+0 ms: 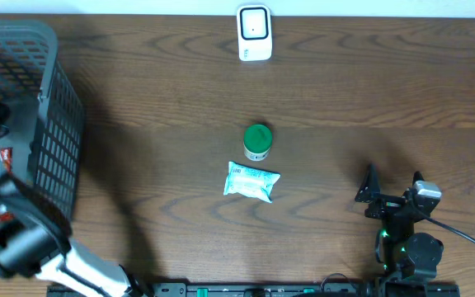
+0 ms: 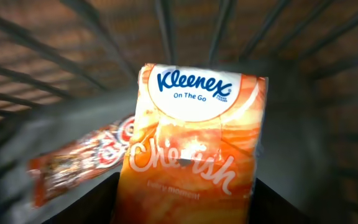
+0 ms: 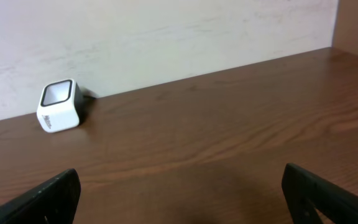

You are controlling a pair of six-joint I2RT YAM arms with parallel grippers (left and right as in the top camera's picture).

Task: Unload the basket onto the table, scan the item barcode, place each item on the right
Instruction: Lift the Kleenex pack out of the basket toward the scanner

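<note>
Inside the grey mesh basket [image 2: 55,68], an orange Kleenex tissue pack [image 2: 194,130] is held in the air by my left gripper with its printed front toward the left wrist camera. My left gripper [image 2: 182,202] has a dark finger against each side of the pack's lower part and is shut on it. No barcode shows on this face. The white scanner [image 1: 254,33] stands at the table's far edge, also visible as the white scanner [image 3: 59,106] in the right wrist view. My right gripper [image 3: 182,199] is open above bare wood near the front right [image 1: 392,186].
The basket [image 1: 56,124] fills the table's left side and my left arm [image 1: 7,223] reaches into it. An orange snack packet [image 2: 79,162] lies below the tissue pack. A green-lidded jar [image 1: 257,141] and a white-teal packet [image 1: 251,182] sit mid-table.
</note>
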